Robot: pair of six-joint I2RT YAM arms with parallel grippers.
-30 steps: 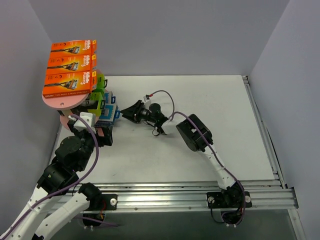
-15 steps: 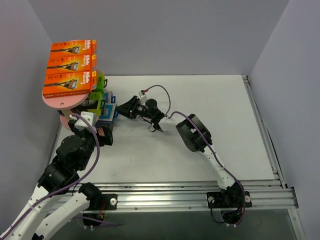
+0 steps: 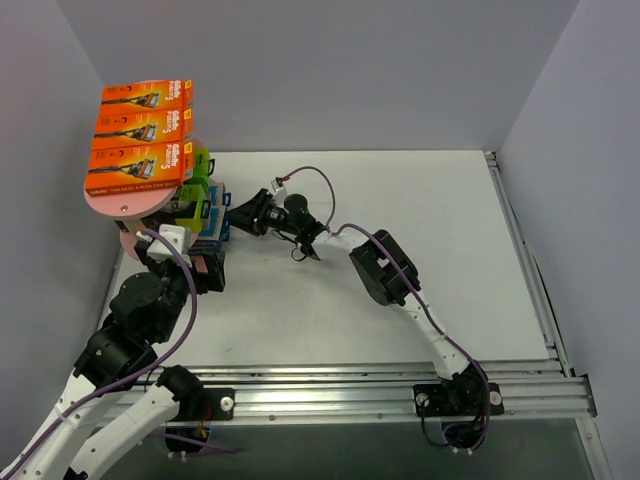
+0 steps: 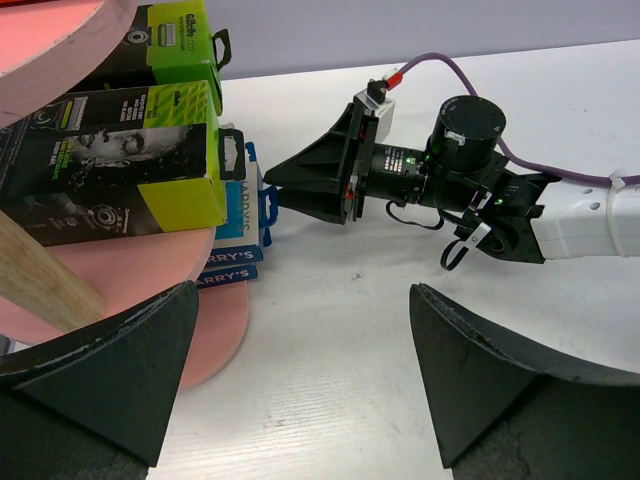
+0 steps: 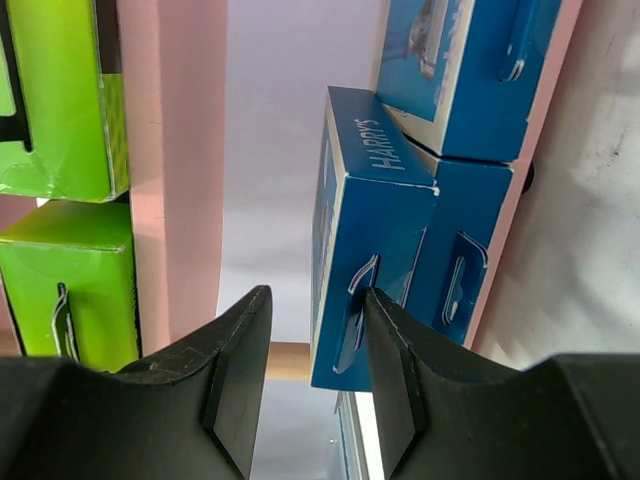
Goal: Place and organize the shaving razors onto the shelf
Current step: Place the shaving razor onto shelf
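Blue razor pack [image 5: 375, 250] stands on another blue pack on the lowest board of the pink shelf [image 3: 128, 203], hang-tab end facing the right tool [image 5: 315, 300], long axis running straight away from it. That tool is part spread, pinching nothing; the pack sits at one finger, not in the gap. Nearer the front over the counter [image 3: 400, 190], the left tool [image 4: 300, 300] hangs spread wide, empty
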